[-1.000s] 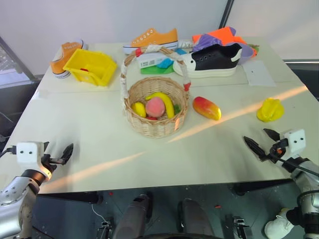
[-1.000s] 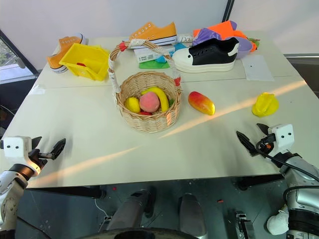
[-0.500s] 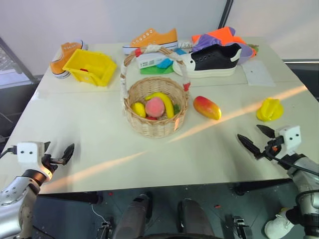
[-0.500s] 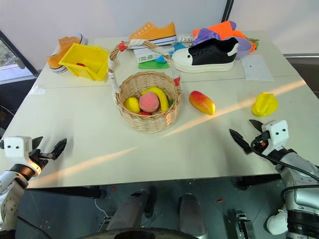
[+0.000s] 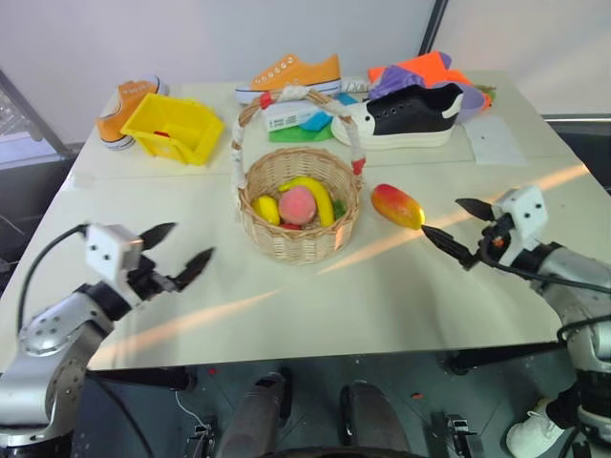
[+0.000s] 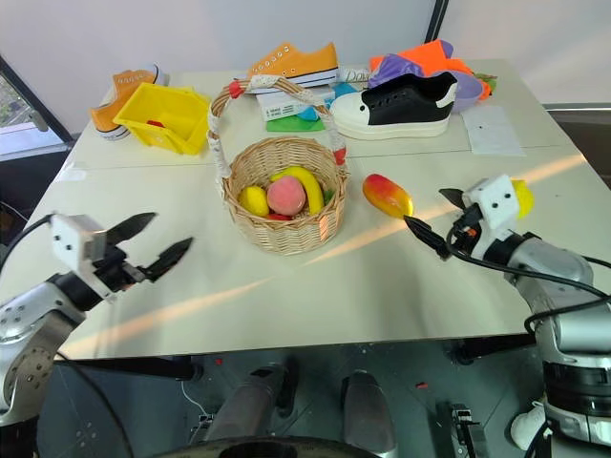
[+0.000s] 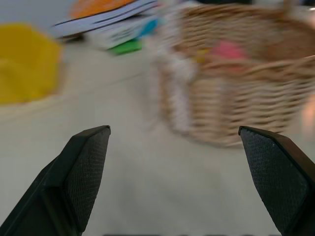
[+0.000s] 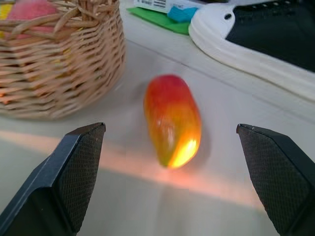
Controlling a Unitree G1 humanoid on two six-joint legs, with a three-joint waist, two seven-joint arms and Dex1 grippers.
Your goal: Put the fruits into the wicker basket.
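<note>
— How many fruits lay outside the round tan wicker basket (image 5: 298, 212)?
— Two: one oval red-yellow mango (image 5: 397, 206), just right of it on the bench (image 5: 286, 296), and a yellow ridged fruit farther right. Both grippers, left (image 5: 178, 254) and right (image 5: 459, 231), had fingers apart, empty.

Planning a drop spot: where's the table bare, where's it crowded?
Bare: the table strip in front of the wicker basket, between both end effectors, and the stretch between basket and yellow bin. Crowded: the far edge with the shoes, and right of the basket, where the mango lies.
</note>
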